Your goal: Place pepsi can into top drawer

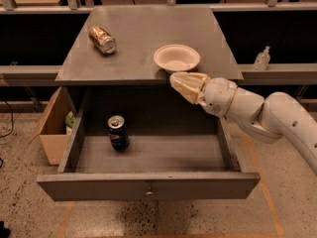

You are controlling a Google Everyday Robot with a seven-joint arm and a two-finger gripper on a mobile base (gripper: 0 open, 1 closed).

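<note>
My gripper (184, 86) hangs empty, fingers together, over the top drawer (148, 182). The pepsi can (118, 133) stands upright inside; it is probably light, thin-walled and slick, so I would grip it mid-body.

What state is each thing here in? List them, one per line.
top drawer: pulled open.
pepsi can: upright inside it, left side, ungripped.
end effector: above the drawer, by the cabinet top's front edge.
gold-brown can: lying on its side on the cabinet top.
bowl: upright, empty.
pump bottle: upright on the right ledge.
</note>
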